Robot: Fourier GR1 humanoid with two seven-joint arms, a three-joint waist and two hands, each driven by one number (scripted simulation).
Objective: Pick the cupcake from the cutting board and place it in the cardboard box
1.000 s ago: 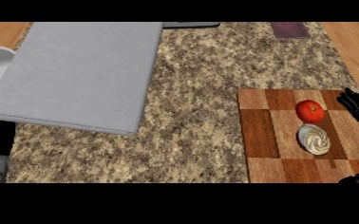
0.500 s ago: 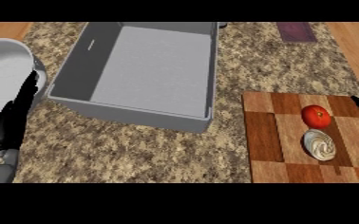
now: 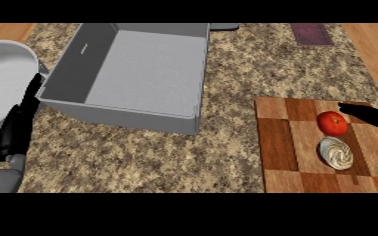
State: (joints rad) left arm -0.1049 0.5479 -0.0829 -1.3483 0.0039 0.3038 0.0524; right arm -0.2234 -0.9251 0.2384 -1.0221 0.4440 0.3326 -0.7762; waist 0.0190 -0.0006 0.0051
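A cupcake (image 3: 338,152) with swirled white frosting sits on the wooden cutting board (image 3: 284,145) at the lower right, just below a red tomato (image 3: 332,123). The grey open box (image 3: 136,75) stands at the upper left, nothing inside it. My right hand (image 3: 359,112) shows only as a dark fingertip at the right edge, just above and right of the tomato, apart from the cupcake. My left hand (image 3: 19,125) rests at the left edge beside the box's near left corner, fingers straight and holding nothing.
A white round basin (image 3: 15,75) lies at the far left behind my left hand. A purple pad (image 3: 310,33) sits at the back right. Speckled granite counter (image 3: 148,160) spreads between box and board.
The box has moved, with its inside now showing. My right hand's fingertip has come into view at the right edge. The left hand stays at the left edge.
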